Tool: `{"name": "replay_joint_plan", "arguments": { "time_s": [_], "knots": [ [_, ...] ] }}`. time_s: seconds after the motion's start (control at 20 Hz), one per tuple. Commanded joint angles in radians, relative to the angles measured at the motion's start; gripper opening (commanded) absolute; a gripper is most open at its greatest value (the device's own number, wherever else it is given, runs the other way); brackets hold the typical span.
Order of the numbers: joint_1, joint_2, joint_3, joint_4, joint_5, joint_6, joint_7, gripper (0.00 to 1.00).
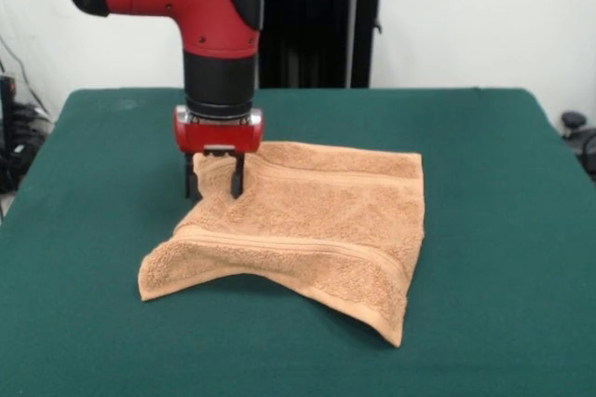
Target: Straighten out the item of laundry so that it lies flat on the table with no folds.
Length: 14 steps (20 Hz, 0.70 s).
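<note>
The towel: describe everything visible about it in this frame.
The towel is orange-tan terry cloth with a woven band near its far edge and another near its front. It lies on the green table, not flat: the front edge curls up, and the far-left corner is raised between the fingers of the gripper, which appears closed on it. The right side lies smoother.

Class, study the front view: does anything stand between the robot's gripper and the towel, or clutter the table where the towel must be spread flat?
Nothing visible does. The gripper is already at the towel, its fingers straddling a raised corner. The green table around the towel shows no other objects.
</note>
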Motion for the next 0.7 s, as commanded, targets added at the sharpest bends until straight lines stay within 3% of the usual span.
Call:
{"name": "replay_joint_plan", "arguments": {
  "time_s": [0.05,0.7],
  "knots": [
    [-0.06,0.134,-0.056,0.014,-0.052,0.011,0.006,1.0],
    [-0.203,0.03,0.027,0.01,-0.056,0.157,-0.234,1.0]
  ]
}}
